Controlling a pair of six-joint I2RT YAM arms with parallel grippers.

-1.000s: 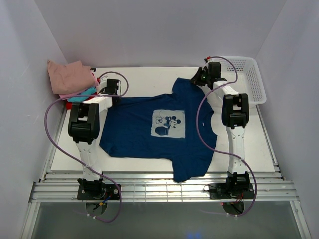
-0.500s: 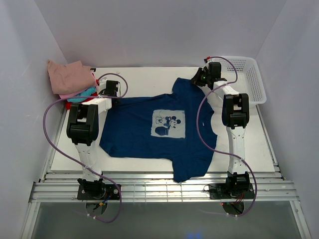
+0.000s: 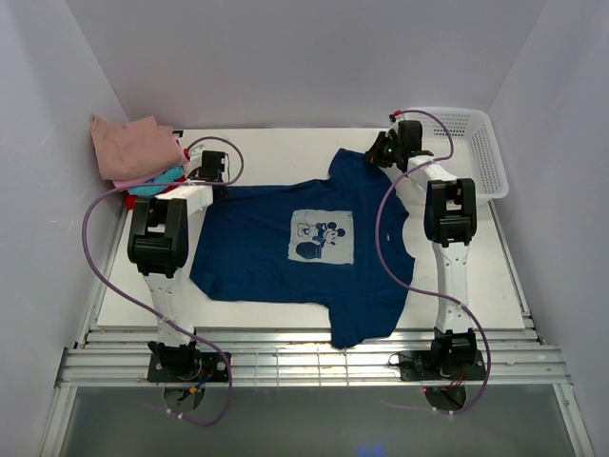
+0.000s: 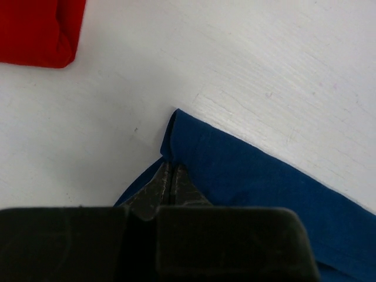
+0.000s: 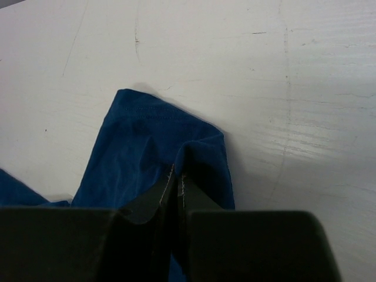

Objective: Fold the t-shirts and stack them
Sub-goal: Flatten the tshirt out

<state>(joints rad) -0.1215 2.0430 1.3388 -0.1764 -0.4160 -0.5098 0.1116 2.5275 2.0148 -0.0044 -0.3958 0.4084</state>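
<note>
Only wrist cams: L hand, R hand pinch tee

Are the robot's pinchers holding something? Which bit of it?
Yes, both hold the navy blue tee. The left gripper pinches a bottom hem corner, and the right gripper pinches the edge of the far sleeve.

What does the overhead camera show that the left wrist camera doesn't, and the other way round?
Only the overhead camera shows the whole navy t-shirt spread flat with its chest print, the right gripper at the far sleeve, the white basket and the pile of folded shirts. Only the left wrist camera shows, close up, the left gripper shut on a pinched corner of that shirt. Both show navy cloth, the white table and a red folded shirt.
</note>
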